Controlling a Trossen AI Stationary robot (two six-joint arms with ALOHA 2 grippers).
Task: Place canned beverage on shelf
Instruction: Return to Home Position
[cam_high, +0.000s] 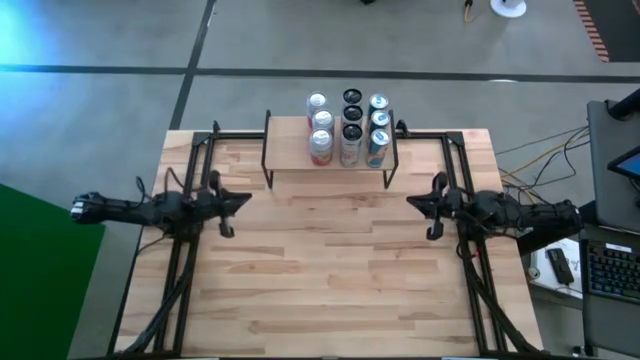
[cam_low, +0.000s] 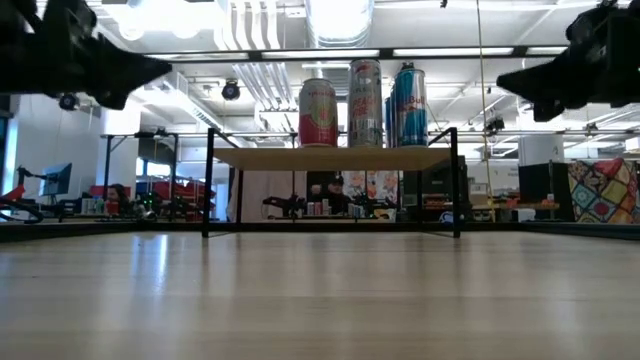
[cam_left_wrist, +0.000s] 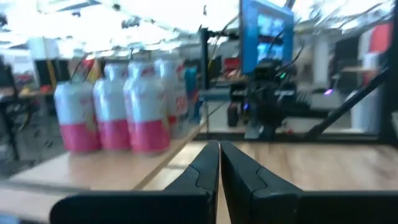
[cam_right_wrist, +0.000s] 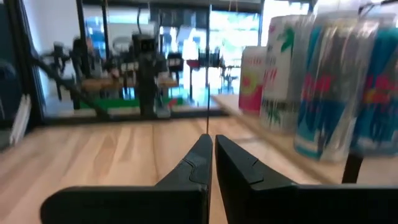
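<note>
- Now, cans are standing on the shelf at the worktop's far edge, with the pink white soda cans leftmost.
- The left end effector and right end effector are hovering either side, nearer than the shelf, fingers pinched together, empty.

Cans in three rows atop the shelf, far edge of table

Closed left claw, closed right claw, both raised
</note>
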